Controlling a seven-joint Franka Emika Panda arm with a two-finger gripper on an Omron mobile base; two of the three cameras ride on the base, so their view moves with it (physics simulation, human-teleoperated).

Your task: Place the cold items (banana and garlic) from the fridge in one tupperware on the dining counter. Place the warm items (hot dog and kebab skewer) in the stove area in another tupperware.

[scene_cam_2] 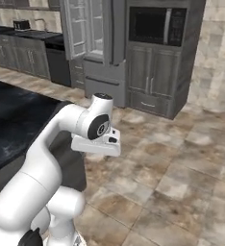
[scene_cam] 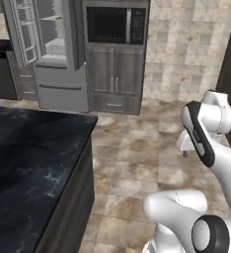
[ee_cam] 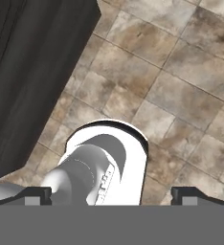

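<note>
Black white-veined marble of the dining counter takes up the lower left of the left base view, dark grey base under it, top bare in the part that shows; in the right base view the same counter sits left of the arm. Fridge stands at the back left, doors swung open, white shelves visible inside, wide grey drawers below; contents too small to tell. In the right base view the fridge is at top centre. Just right of it, a grey cabinet with a black microwave up top. Black dishwasher sits left of the fridge among grey base cabinets under a black worktop. Arm is folded over brown stone floor tiles, beside the counter's end, hand pointing down. Gripper jaws spread wide, fingertips far apart at the bottom of the hand view, nothing between them, only the robot's own white body, floor and the counter's dark side below.
</note>
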